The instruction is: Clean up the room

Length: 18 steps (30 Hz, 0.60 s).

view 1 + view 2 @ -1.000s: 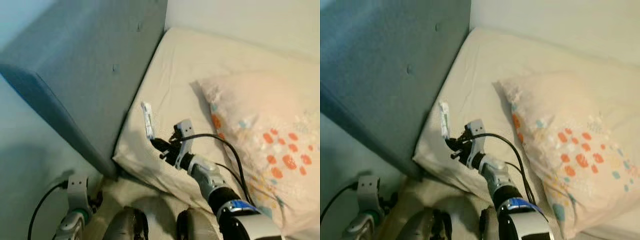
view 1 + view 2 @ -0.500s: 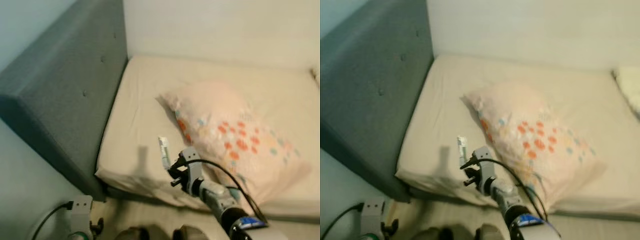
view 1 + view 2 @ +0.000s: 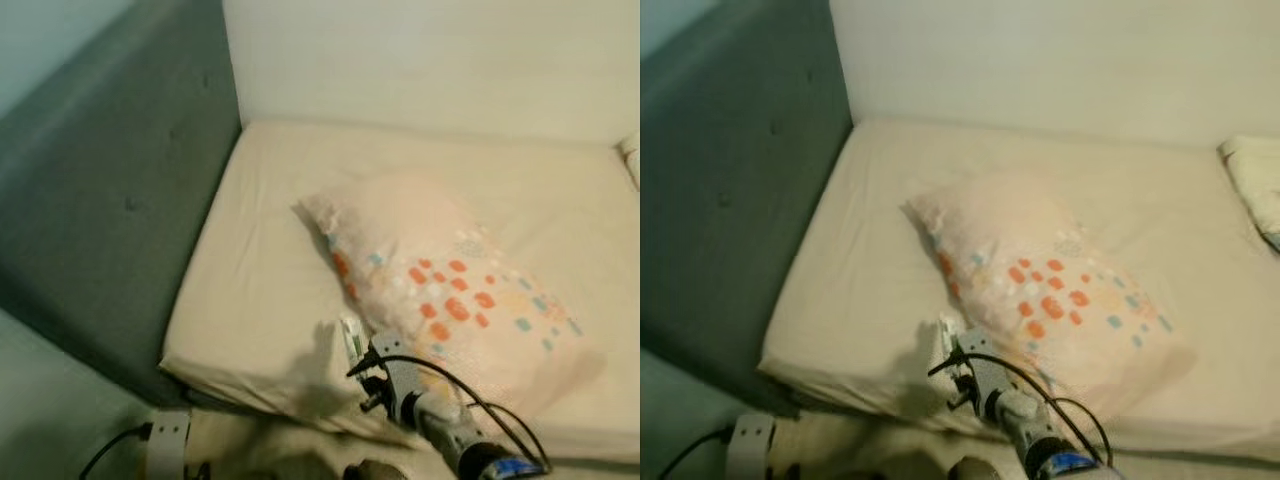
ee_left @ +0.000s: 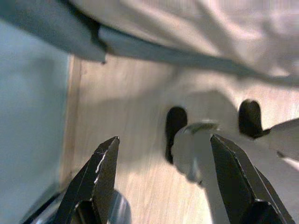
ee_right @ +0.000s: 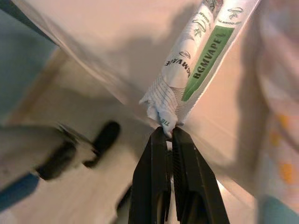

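Observation:
My right gripper is shut on the crimped end of a white and green wrapper, which stands up as a thin white strip over the front edge of the cream mattress, right beside the near corner of the patterned pillow. In the right wrist view the two black fingers pinch the wrapper's end tightly. My left gripper hangs open low over the wooden floor beside the bed, with nothing between its fingers.
A grey-blue padded headboard runs along the left of the bed. A white wall stands behind. Another pillow's edge shows at the far right. My feet stand on the floor below the mattress edge.
The whole view has swung right and pulled back, so more of the bed shows. My right gripper keeps its hold on the wrapper, now lower in the picture beside the pillow.

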Available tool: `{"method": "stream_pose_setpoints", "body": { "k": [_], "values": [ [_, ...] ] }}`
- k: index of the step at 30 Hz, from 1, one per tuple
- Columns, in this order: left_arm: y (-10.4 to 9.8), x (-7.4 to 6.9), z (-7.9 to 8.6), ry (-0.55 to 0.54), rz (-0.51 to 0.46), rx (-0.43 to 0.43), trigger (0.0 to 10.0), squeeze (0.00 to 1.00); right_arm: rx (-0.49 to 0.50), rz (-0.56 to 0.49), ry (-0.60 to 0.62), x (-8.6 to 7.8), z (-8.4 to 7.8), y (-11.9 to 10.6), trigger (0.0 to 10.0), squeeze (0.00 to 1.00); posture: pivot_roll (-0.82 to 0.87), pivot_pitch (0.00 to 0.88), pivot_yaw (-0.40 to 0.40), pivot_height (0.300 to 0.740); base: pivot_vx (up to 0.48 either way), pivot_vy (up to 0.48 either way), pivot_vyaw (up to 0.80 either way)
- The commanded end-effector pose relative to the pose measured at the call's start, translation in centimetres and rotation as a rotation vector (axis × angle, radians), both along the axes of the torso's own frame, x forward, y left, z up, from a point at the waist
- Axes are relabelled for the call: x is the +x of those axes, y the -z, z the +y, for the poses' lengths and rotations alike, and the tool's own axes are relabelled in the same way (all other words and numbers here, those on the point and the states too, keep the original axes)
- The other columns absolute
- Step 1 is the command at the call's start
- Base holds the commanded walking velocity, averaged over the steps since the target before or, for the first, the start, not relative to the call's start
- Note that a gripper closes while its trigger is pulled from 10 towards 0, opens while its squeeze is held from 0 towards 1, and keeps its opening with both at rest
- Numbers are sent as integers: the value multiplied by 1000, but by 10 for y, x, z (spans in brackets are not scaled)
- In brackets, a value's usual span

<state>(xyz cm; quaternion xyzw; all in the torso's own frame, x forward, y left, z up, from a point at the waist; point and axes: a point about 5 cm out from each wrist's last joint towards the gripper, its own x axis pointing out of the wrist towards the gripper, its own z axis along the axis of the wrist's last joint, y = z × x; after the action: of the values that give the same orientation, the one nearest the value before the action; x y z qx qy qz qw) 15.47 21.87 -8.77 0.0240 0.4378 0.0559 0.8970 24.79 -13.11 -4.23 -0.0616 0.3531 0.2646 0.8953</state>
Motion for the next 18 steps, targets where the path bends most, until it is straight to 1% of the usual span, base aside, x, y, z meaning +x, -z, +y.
{"method": "stream_pose_setpoints", "body": {
  "k": [1,2,3,4,5,6,8,10,14,17,18],
  "values": [
    [5,-11,0,1,45,4,10000,0,-13,18,-33,-8,6,6,10000,0,-5,26,25,740,0,0,0],
    [6,-13,-1,3,52,5,10000,0,-13,14,-59,-8,8,5,10000,0,-5,26,25,740,0,0,0],
    [6,-13,-1,3,52,5,10000,0,-13,14,-59,-8,8,5,10000,0,-5,26,25,740,0,0,0],
    [7,-15,-1,4,61,7,10000,0,-5,10,-77,-7,11,4,10000,0,-8,24,25,740,0,0,500],
    [8,-17,-1,2,74,8,10000,0,15,13,-104,-6,16,2,10000,0,-5,23,23,740,0,0,794],
    [9,-20,-1,-1,84,9,10000,0,13,9,-124,-5,19,1,10000,0,-5,23,23,740,0,0,794],
    [9,-20,-1,-1,84,9,10000,0,13,9,-124,-5,19,1,10000,0,-5,23,23,740,0,0,794],
    [10,-23,0,-6,97,9,10000,0,10,12,-153,-5,22,1,10000,0,-5,19,21,740,0,0,794],
    [11,-26,0,-8,109,11,10000,0,-4,24,-162,-6,22,2,10000,0,-4,17,20,740,0,0,794],
    [13,-34,2,-16,135,15,10000,0,-24,67,-104,-11,12,8,10000,0,-3,13,20,740,0,0,794],
    [13,-34,2,-16,135,15,10000,0,-24,67,-104,-11,12,8,10000,0,-3,13,20,740,0,0,794]
  ]
}}
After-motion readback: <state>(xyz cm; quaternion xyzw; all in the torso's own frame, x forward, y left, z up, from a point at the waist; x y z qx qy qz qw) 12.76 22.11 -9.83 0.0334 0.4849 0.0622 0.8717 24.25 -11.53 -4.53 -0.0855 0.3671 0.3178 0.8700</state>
